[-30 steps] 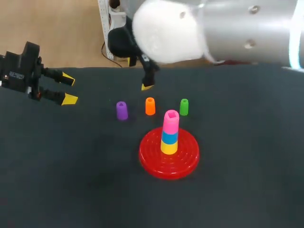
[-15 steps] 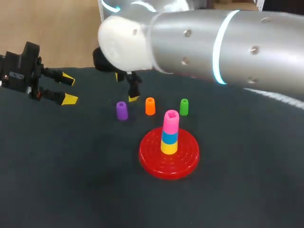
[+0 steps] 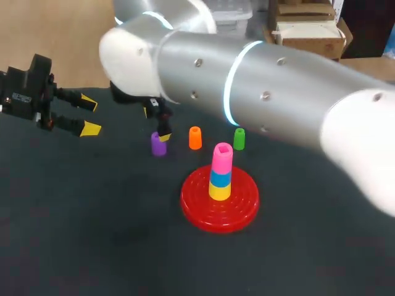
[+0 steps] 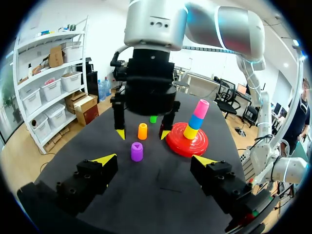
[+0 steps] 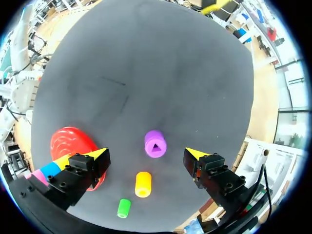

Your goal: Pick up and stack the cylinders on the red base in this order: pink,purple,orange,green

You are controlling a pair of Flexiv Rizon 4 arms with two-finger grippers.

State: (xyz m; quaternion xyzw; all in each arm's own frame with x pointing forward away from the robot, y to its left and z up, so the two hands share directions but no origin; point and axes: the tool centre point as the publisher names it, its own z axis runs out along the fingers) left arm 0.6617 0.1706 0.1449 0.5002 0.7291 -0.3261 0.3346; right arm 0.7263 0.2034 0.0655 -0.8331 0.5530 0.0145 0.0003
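Head view: right gripper (image 3: 155, 123) wide open, empty, above purple cylinder (image 3: 158, 143), left of orange cylinder (image 3: 195, 138). Left gripper (image 3: 89, 116) open, empty, far left.
Left wrist view: purple cylinder (image 4: 137, 151) stands apart from red base (image 4: 175, 144).
Right wrist view: purple cylinder (image 5: 155, 144) between open fingers, clear of orange cylinder (image 5: 143, 184).

We see the red base (image 3: 199, 205), a round ribbed disc, flat on the surface (image 3: 92, 234). On its middle stand a yellow piece (image 3: 219, 192), a blue piece (image 3: 220, 178) and, on top, the pink cylinder (image 3: 222, 157). Behind it the purple cylinder (image 3: 157, 147), orange cylinder (image 3: 195, 138) and green cylinder (image 3: 239, 139) stand upright in a row, apart.
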